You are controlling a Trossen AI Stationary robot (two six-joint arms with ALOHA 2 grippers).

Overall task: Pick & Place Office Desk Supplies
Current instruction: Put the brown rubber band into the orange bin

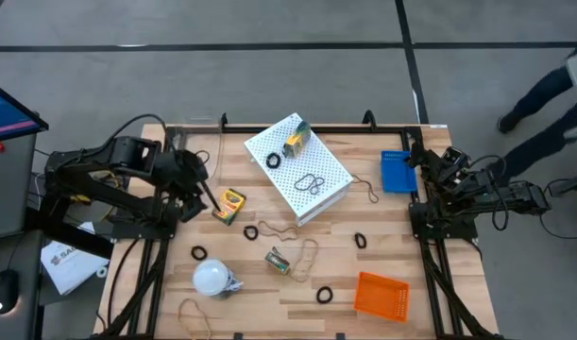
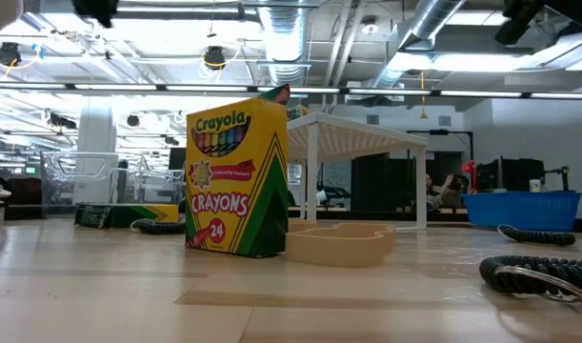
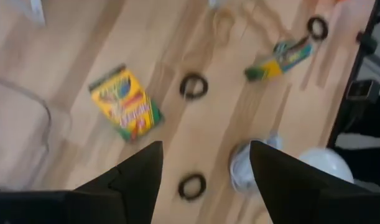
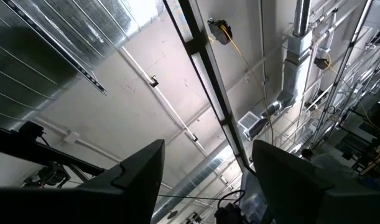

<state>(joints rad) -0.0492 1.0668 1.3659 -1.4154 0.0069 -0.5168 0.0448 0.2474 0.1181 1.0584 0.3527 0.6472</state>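
Note:
A yellow-and-green crayon box (image 1: pixel 230 205) lies flat on the wooden table, also in the left wrist view (image 3: pixel 124 102). My left gripper (image 1: pixel 211 199) is open and empty just left of it, above the table (image 3: pixel 205 186). A second crayon box (image 1: pixel 278 260) lies nearer the front and shows in the low view (image 2: pixel 236 176). A third crayon box (image 1: pixel 296 142), a black ring (image 1: pixel 273 161) and dark rubber bands (image 1: pixel 312 182) lie on the white perforated box (image 1: pixel 330 179). Black rings (image 1: pixel 251 231) (image 1: pixel 198 252) lie on the table. My right gripper (image 4: pixel 208 180) is open at the table's right edge, pointing up at the ceiling.
A white bulb-like object (image 1: pixel 212 278) lies front left. A blue bin (image 1: pixel 395 171) stands at the right edge and an orange bin (image 1: pixel 381 296) at the front right. More black rings (image 1: pixel 360 241) (image 1: pixel 324 295) and loose rubber bands (image 1: pixel 307 250) lie mid-table. A person's legs (image 1: pixel 538 99) show beyond the right arm.

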